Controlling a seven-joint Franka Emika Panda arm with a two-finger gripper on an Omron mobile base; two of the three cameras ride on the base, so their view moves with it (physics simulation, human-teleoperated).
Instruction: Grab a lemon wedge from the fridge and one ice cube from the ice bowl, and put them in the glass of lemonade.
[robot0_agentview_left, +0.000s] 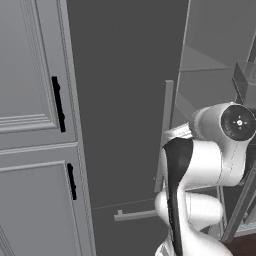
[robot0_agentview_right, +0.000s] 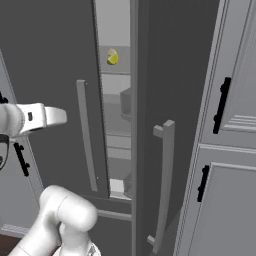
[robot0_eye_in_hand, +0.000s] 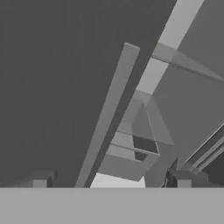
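Note:
The dark grey fridge (robot0_agentview_right: 55, 60) stands in front of me with its right door open. Through the gap a small yellow-green lemon wedge (robot0_agentview_right: 112, 56) lies on an upper pale shelf. In the hand view my gripper (robot0_eye_in_hand: 111, 183) is open, its fingertips (robot0_eye_in_hand: 41, 181) wide apart. The left door's long pale bar handle (robot0_eye_in_hand: 109, 118) runs down between them, seemingly just ahead. This handle also appears in both base views (robot0_agentview_left: 167, 135) (robot0_agentview_right: 86, 135). The ice bowl and the glass of lemonade are out of view.
Panelled light grey cabinets with black handles flank the fridge (robot0_agentview_left: 35, 125) (robot0_agentview_right: 230, 150). The right fridge door (robot0_agentview_right: 170, 75) is open, with its own bar handle (robot0_agentview_right: 165, 185). Pale shelves (robot0_eye_in_hand: 127, 148) show inside the gap. My white arm (robot0_agentview_left: 200, 165) crowds the lower right of the left base view.

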